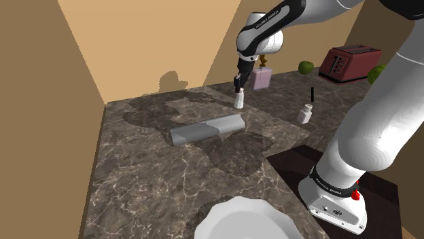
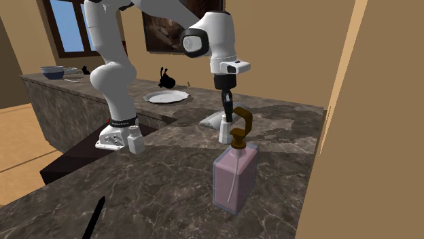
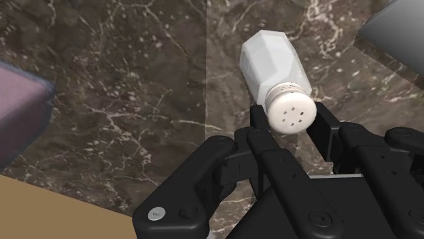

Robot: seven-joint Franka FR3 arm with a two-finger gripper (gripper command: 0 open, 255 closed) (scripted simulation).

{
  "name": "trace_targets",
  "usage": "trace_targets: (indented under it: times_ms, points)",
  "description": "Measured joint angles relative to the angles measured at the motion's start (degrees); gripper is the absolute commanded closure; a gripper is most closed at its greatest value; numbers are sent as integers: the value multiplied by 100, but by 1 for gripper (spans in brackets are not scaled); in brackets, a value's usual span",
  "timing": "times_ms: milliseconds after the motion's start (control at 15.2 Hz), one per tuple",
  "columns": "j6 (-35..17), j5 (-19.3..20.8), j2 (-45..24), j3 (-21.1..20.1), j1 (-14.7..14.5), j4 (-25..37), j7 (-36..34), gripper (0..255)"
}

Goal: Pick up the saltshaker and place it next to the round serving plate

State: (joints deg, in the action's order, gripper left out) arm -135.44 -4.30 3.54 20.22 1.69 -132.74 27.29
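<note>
— While the fingers clasp the shaker at its cap, where is it?
— Upright by the pink bottle, well apart from the plate; whether it touches the tabletop, can't tell.

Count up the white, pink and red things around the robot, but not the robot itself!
White: 3 (saltshaker, small bottle, plate)
Pink: 1 (soap bottle)
Red: 1 (toaster)
Total: 5

Arm outstretched, end effector downward, tight around the saltshaker cap.
</note>
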Motion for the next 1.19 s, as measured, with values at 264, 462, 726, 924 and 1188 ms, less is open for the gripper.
trace_targets:
  times_ms: [264,462,726,924,1188]
  points:
    - [0,2,2,1,1,-1,-1,255]
    - [-2,2,2,1,1,-1,0,255]
    - [250,78,124,-4,10,133,-62,255]
    - [457,137,231,-20,11,242,-124,255]
    - [765,216,387,-40,16,406,-200,255]
